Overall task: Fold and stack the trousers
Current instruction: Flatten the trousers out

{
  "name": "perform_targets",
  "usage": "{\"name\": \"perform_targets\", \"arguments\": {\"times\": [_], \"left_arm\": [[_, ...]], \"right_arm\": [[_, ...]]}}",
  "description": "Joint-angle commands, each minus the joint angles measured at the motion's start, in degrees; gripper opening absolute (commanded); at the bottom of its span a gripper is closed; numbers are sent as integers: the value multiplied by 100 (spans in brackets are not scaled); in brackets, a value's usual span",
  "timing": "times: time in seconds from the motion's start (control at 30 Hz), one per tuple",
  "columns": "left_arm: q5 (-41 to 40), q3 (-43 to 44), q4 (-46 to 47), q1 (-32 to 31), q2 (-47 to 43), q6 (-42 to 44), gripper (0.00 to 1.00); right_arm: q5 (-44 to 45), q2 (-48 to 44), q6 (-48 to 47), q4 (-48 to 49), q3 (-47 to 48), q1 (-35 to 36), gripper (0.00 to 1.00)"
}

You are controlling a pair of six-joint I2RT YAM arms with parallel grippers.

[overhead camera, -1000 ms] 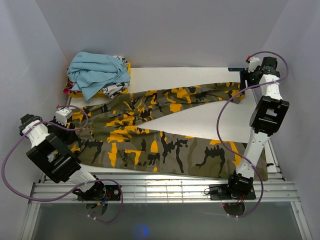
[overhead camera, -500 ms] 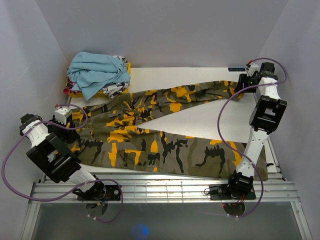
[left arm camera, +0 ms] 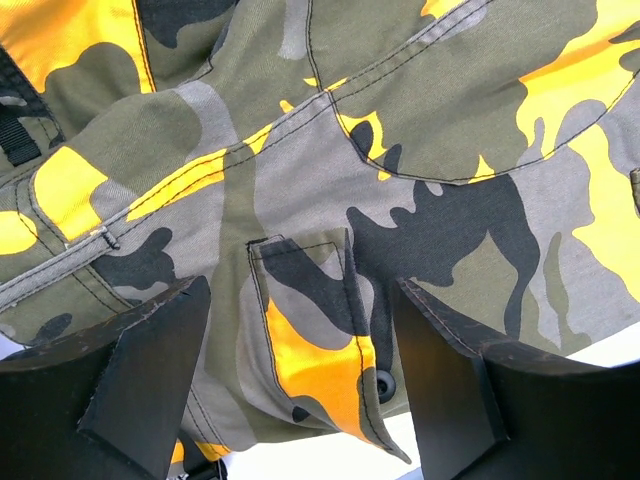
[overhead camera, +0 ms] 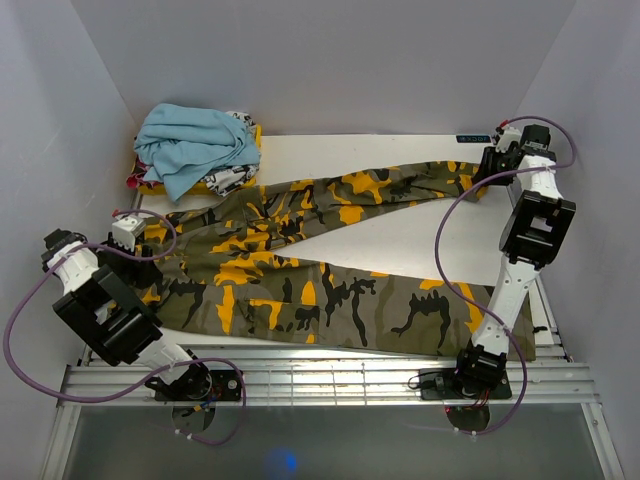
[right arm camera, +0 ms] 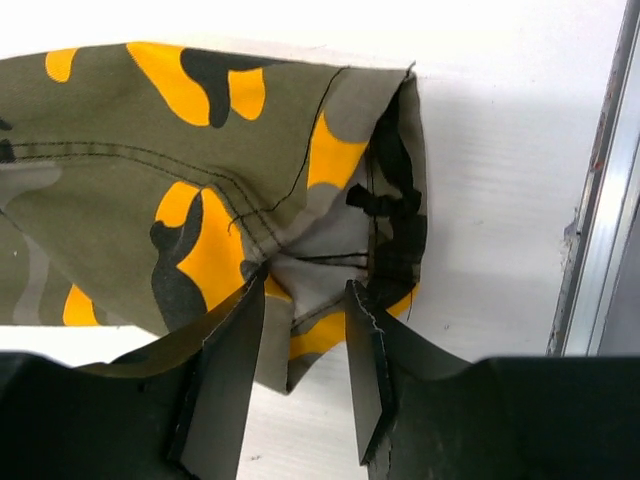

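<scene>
Overhead view of a white desk (overhead camera: 400, 235) with the trousers (overhead camera: 300, 260), camouflage olive with yellow-orange and black blotches, lying flat and unfolded across nearly its whole width. The waist is at the left and the two legs splay apart toward the right, one running to the far right corner, the other along the near edge. No fold has been made and nothing is stacked, so the task looks to be at its very start. A crumpled light blue garment (overhead camera: 195, 145) sits on a small pile at the far left corner. The left gripper (left arm camera: 300, 340) hovers at the waist, its jaws wide apart over a pocket flap (left arm camera: 310, 320), holding nothing. The right gripper (right arm camera: 303, 300) is at the far leg's hem (right arm camera: 390, 200), jaws about half closed with puckered cloth between them; whether they clamp it firmly cannot be told.
</scene>
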Motion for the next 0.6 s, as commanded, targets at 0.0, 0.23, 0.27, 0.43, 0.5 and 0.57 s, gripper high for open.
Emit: {"name": "perform_targets", "arguments": {"times": [0.0,0.23,0.27,0.43,0.5,0.57], "left_arm": [[251,-48,-11,-31,-45,68,84],[242,-57,7,-58,-53,77,85],[242,-65,7,-66,-53,77,85],[260,-57,7,-84,-71,60,85],[251,-57,7,-102,-80,42,85],[251,-57,7,-110,-89,42,85]], "right_arm": [[34,-730,117,594,-359,-37,44],[-837,-855,600,799,-659,-37,51],[-837,-820,609,808,-659,-20,52],[-662,-679,627,913,-589,16,56],[-600,-582,644,913,-519,24,56],[-495,-529,653,939,-536,33,56]]}}
